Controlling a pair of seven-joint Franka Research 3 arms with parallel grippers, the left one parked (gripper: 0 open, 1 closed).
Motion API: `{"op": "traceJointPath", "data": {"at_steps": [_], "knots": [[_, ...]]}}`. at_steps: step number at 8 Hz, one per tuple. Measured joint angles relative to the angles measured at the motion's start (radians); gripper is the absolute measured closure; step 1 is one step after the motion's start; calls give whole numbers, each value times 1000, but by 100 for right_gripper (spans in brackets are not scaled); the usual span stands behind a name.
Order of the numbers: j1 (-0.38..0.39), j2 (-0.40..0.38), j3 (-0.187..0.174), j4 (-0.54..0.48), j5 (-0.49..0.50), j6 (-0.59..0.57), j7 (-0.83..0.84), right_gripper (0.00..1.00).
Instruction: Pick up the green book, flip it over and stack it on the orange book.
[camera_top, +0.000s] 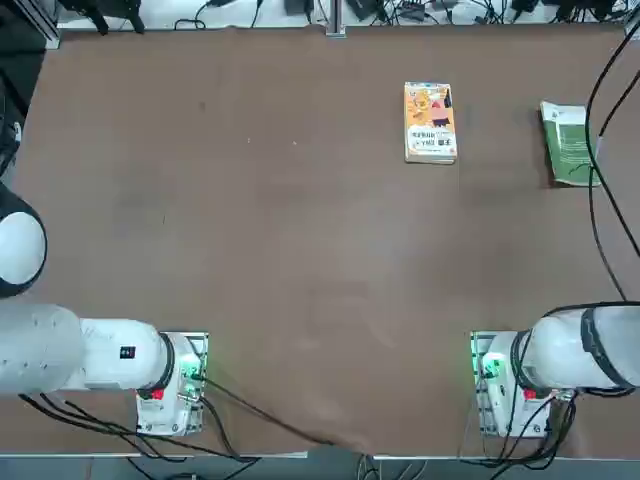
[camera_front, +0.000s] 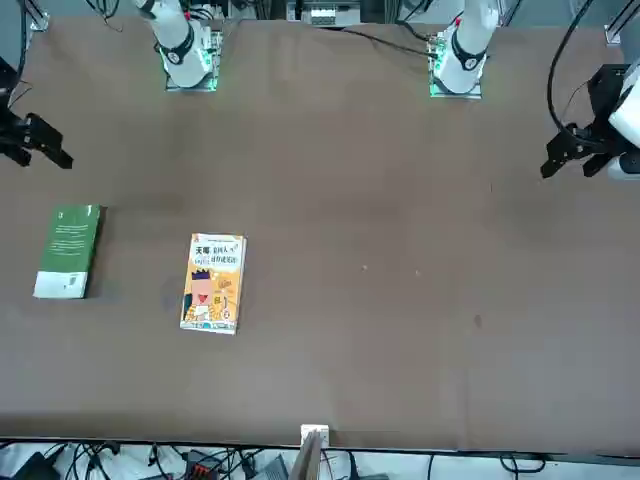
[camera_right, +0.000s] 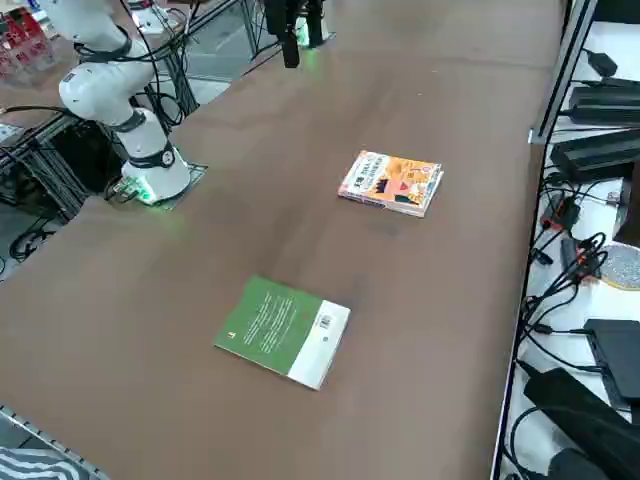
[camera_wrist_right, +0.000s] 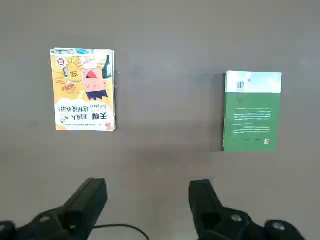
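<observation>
Right end effector (camera_wrist_right: 148, 192) spread wide and holding nothing, green book (camera_wrist_right: 252, 117) and orange book (camera_wrist_right: 84, 97) apart.

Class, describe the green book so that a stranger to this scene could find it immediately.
On the large brown table, look to the robot's right of the orange book. The green book lies flat there, apart from it. Unlike its cartoon-covered neighbour, it shows plain green with a white band carrying a barcode.

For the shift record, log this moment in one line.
right gripper: open, above table | green book: on table, apart from orange book
</observation>
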Motion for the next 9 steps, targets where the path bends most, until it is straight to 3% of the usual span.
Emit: {"op": "traceJointPath", "data": {"at_steps": [7, 9], "knots": [[0, 12, 0, 1, -1, 14, 0, 0], [1, 45, 0, -3, -42, 26, 0, 0]]}}
